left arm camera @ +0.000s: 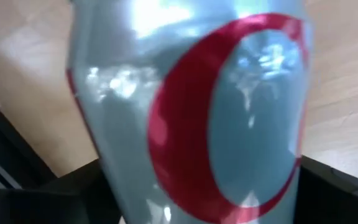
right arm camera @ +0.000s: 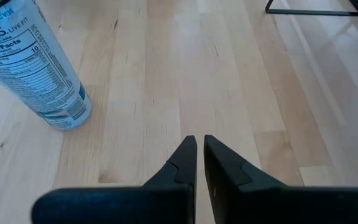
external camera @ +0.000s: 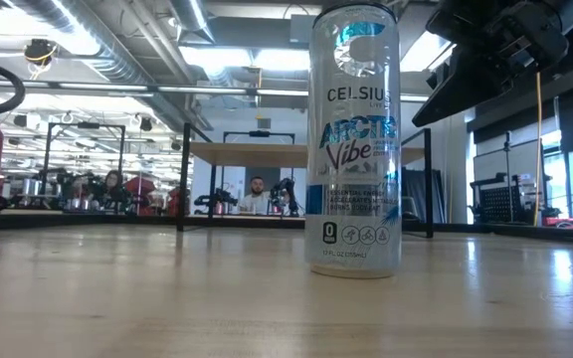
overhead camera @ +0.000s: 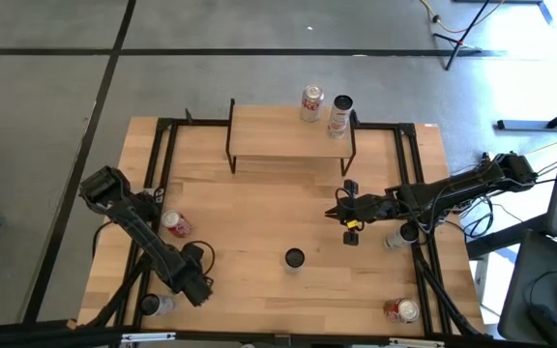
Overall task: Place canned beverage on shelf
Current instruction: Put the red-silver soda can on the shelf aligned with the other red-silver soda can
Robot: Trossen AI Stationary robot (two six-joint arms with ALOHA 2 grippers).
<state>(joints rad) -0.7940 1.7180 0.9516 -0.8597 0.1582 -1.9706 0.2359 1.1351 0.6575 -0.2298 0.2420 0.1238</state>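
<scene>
My left gripper [overhead camera: 177,295] is at the table's near left, open around a silver can with a red ring [left arm camera: 185,106], which also shows in the high view [overhead camera: 153,304]. My right gripper [right arm camera: 200,146] is shut and empty above the table's right middle [overhead camera: 331,214], in front of the shelf. The shelf [overhead camera: 293,135] stands at the far middle, and two cans [overhead camera: 310,103] [overhead camera: 340,116] stand on its far edge. A tall Celsius can [external camera: 354,139] stands upright on the table's middle [overhead camera: 294,258], to the near left of my right gripper. My left gripper has the silver can's body between its two fingers, one finger [left arm camera: 42,196] on each side of the can's wall [left arm camera: 98,155]. The can looks tilted in the wrist view. Whether its base is on the table, I cannot tell.
A red can [overhead camera: 175,225] stands at the left beside my left arm. A silver can [overhead camera: 401,235] stands under my right arm, and a red can [overhead camera: 401,309] stands at the near right. A black frame [overhead camera: 162,155] runs along the table's edges.
</scene>
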